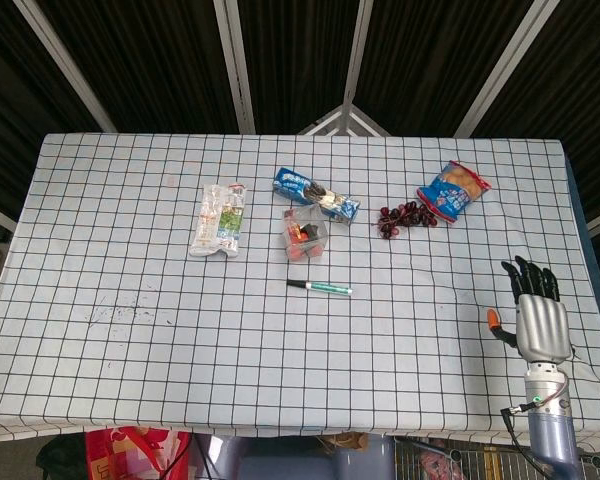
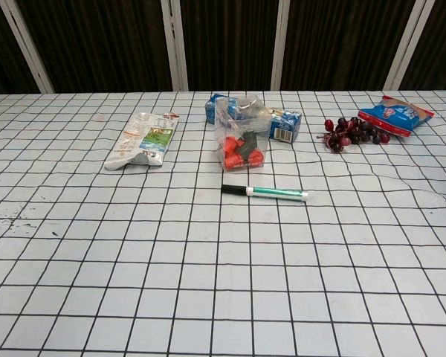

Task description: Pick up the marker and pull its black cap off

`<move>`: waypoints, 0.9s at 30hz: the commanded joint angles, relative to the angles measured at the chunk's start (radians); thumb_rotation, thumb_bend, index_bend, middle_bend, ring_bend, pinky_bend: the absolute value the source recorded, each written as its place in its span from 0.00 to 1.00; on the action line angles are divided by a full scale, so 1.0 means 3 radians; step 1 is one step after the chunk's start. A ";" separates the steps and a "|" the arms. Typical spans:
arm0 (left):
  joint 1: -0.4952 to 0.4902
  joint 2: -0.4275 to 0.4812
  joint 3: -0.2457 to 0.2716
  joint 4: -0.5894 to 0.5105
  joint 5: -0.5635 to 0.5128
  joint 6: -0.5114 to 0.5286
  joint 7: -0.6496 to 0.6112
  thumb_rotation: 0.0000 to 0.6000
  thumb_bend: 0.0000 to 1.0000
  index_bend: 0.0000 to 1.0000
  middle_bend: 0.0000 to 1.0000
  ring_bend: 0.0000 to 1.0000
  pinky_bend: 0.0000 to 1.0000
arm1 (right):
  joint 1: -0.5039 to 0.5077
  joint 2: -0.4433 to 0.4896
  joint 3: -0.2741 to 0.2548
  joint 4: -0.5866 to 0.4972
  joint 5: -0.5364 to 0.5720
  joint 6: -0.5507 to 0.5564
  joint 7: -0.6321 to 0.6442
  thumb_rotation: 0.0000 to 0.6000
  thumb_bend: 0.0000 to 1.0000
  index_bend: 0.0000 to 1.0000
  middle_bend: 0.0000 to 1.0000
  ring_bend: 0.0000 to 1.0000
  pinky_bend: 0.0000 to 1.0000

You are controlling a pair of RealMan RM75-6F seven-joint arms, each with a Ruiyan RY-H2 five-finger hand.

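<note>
A green-and-white marker (image 1: 320,287) lies flat near the table's middle, its black cap (image 1: 294,284) pointing left; the chest view shows the marker (image 2: 271,193) and cap (image 2: 231,190) too. My right hand (image 1: 536,307) hovers at the table's right edge, far right of the marker, fingers spread and holding nothing. It does not appear in the chest view. My left hand is in neither view.
Just behind the marker stands a clear box (image 1: 305,233) of orange pieces. A blue snack pack (image 1: 317,196), a white bag (image 1: 220,218), dark grapes (image 1: 404,216) and a blue chip bag (image 1: 452,189) lie further back on the checked tablecloth (image 1: 180,330).
</note>
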 commanded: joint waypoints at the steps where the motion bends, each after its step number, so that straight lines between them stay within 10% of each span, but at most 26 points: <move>1: -0.0004 -0.0017 0.0009 0.0014 0.0008 -0.0010 -0.0003 1.00 0.50 0.05 0.00 0.00 0.01 | 0.0010 -0.0012 0.0007 -0.0027 0.0011 -0.0009 -0.0018 1.00 0.38 0.14 0.08 0.05 0.00; 27: -0.0023 -0.0013 -0.0001 -0.0076 0.0084 0.0024 0.0107 1.00 0.50 0.05 0.00 0.00 0.01 | 0.0402 -0.0295 0.0264 -0.0486 0.0315 -0.0228 -0.0449 1.00 0.33 0.19 0.08 0.05 0.00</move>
